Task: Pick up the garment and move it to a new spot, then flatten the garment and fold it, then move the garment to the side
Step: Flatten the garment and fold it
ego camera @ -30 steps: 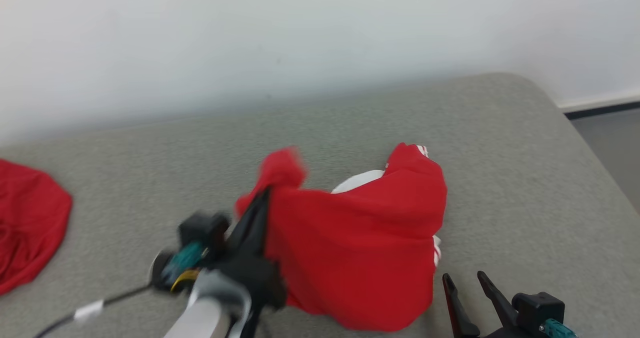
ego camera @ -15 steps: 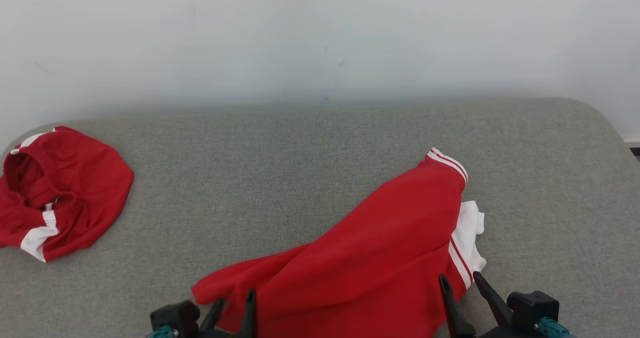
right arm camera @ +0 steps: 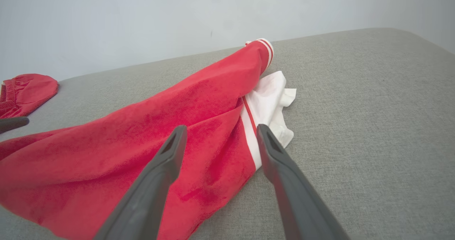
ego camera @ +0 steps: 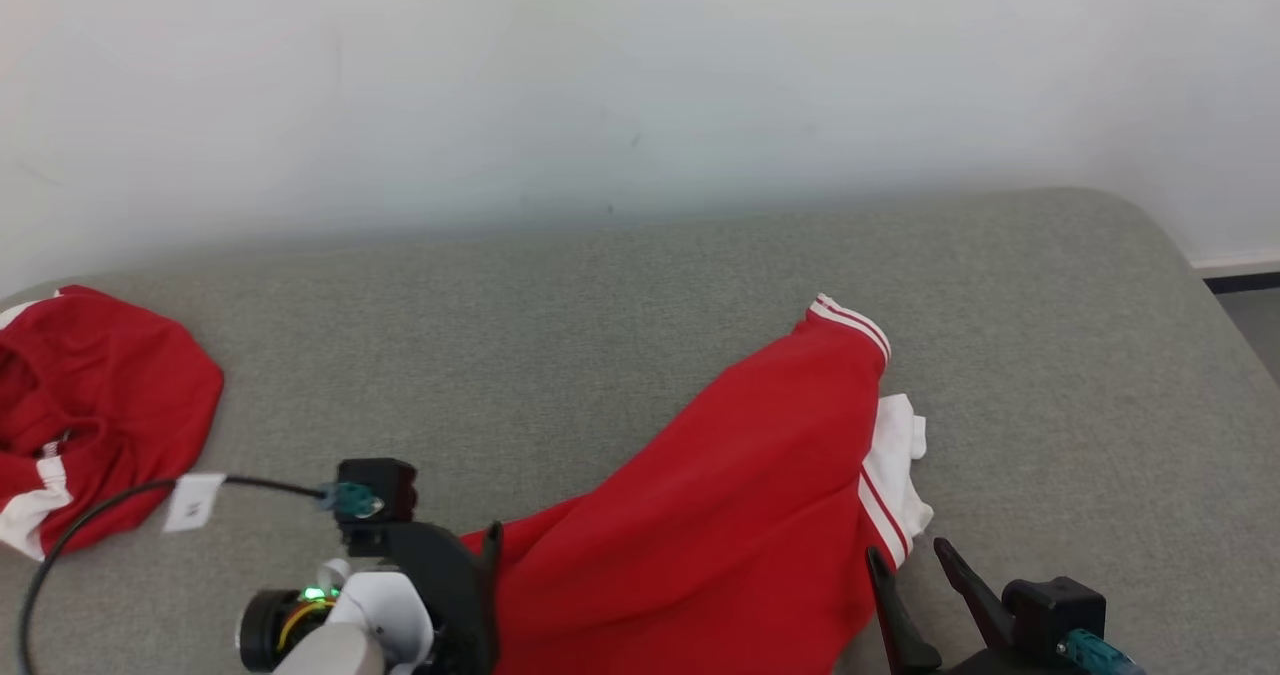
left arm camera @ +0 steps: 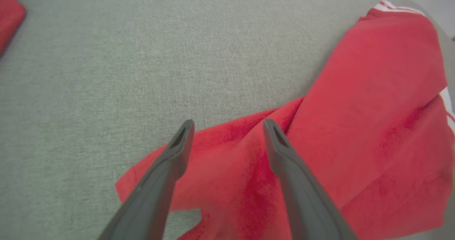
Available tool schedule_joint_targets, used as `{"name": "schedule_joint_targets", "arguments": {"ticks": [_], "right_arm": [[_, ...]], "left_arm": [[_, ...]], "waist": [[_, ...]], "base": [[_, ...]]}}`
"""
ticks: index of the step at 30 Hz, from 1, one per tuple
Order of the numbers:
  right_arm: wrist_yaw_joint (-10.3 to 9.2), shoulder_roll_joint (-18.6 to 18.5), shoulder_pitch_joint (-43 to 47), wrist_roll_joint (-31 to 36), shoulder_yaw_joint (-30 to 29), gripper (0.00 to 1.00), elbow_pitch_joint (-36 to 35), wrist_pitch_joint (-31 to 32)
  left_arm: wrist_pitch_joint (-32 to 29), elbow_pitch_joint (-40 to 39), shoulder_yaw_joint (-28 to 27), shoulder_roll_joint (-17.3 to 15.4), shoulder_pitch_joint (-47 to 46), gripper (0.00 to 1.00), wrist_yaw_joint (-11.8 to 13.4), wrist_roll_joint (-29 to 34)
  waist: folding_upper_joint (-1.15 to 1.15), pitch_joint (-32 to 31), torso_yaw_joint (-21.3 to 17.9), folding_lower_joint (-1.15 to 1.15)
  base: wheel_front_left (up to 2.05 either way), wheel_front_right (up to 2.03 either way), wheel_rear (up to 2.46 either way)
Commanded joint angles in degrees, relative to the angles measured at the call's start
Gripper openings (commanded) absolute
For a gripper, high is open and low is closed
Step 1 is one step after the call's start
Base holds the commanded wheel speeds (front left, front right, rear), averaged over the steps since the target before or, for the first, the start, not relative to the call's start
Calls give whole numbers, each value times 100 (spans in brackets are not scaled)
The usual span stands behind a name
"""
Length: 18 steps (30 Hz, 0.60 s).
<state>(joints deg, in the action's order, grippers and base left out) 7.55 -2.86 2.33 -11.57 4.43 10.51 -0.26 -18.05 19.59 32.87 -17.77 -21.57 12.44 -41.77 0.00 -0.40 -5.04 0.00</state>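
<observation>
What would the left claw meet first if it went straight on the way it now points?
Most likely the red garment, whose edge lies between the open fingers of the left claw; depth is hard to judge.

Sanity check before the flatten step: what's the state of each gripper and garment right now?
left gripper: open, empty, over the garment's left end.
right gripper: open, empty, by the striped edge.
red garment: rumpled on the grey surface, not folded, white part poking out.
second red garment: bunched at far left, apart from both grippers.
</observation>
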Motion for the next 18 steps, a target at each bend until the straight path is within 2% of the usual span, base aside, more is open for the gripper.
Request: {"name": "schedule_joint_targets", "arguments": {"ticks": [1,5,11,12,13,16,18], "right_arm": [[-12,-2,-41,-13,19,100,12,-16],[-12,-2,-42,-29,25,100,11,-34],[-12,-2,-62,-10,18,100,-18,-33],[-12,-2,-68,-16,9,100,-23,-38],[-12,-2,-71,-19,7,100,-30,-41],[-12,-1,-78,-37,-15,100,-34,-56],[-12,-1,-84,-55,-15,100,-27,-64]], "left_arm": [[-258,208,100,81,-43,100,-28,-41],[-946,725,419,132,-449,100,-136,31],[-928,1249,716,187,-770,100,-196,369],[-933,1311,756,215,-812,58,-247,384],[-942,1366,805,228,-864,0,-311,404],[-864,1478,861,274,-962,0,-450,410],[-577,1484,838,310,-1072,0,-483,498]], "waist": [[0,39,-125,0],[0,88,-287,0],[0,191,-433,0],[0,203,-444,0],[0,217,-452,0],[0,242,-447,0],[0,250,-433,0]], "base": [[0,0,0],[0,0,0],[0,0,0],[0,0,0],[0,0,0],[0,0,0],[0,0,0]]}}
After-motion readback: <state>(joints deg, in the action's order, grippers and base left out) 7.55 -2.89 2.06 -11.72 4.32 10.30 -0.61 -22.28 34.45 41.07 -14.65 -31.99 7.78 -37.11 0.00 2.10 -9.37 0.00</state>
